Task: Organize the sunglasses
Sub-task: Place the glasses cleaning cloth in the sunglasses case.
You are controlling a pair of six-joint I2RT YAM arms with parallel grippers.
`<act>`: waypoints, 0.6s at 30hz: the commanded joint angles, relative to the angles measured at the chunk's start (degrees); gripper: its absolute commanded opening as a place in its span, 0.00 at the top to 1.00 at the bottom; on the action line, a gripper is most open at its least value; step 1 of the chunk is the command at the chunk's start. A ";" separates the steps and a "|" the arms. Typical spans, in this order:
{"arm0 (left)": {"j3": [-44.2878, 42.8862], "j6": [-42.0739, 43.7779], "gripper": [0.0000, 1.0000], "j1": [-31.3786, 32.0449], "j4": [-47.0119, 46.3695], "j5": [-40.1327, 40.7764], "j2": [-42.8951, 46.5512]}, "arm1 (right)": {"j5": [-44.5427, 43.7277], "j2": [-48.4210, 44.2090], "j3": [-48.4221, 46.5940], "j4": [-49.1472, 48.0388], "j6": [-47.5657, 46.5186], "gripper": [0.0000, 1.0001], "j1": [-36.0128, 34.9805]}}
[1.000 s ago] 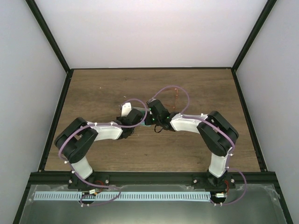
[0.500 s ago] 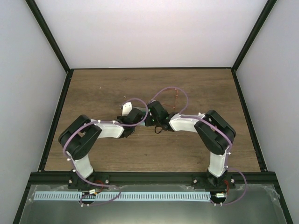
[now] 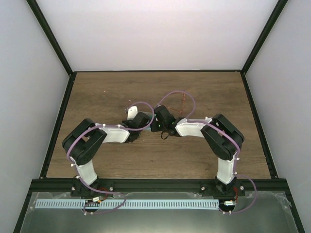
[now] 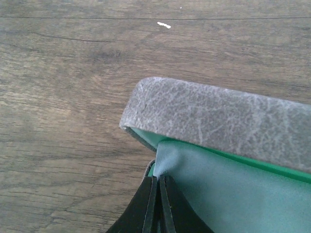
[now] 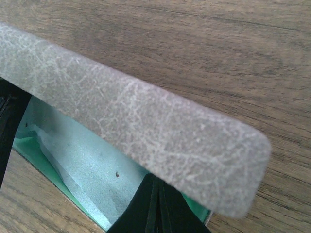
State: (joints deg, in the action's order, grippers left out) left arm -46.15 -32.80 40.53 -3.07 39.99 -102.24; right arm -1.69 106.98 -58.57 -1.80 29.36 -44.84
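The sunglasses point(image 3: 183, 101) show only in the top view, as a thin red frame on the wood just beyond the right arm. Both grippers meet at the table's middle over the grey case point(image 4: 218, 121), which the arms mostly hide from above. Its lid point(image 5: 146, 116) stands raised over the green lining point(image 4: 272, 165). A pale blue cloth point(image 4: 228, 199) lies inside it. My left gripper point(image 4: 158, 177) is shut, pinching a corner of the cloth at the case's left end. My right gripper point(image 5: 156, 180) is shut, with its tips inside the case under the lid's rim.
The brown wooden table point(image 3: 97, 92) is boxed in by a black frame point(image 3: 53, 48) and white walls. A small white fleck point(image 4: 164, 24) lies on the wood beyond the case. Purple cables point(image 3: 175, 94) loop over both wrists.
Both grippers have dipped slightly, the left forearm drawing in toward the middle. Both grippers stay shut.
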 commanded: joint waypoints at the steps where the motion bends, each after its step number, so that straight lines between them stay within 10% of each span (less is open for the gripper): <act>1: -1.11 -0.42 0.96 -0.34 1.65 0.87 0.15 | -0.86 -0.70 -2.13 0.13 -0.46 0.99 -0.45; 18: -1.60 -1.25 0.88 -0.31 4.21 1.39 1.07 | -0.13 -4.01 -0.60 -0.13 -0.61 0.80 -0.51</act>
State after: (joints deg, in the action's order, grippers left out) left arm -46.35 -33.08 40.49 -0.27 40.07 -102.10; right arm -1.52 106.00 -58.54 -1.72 29.15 -44.84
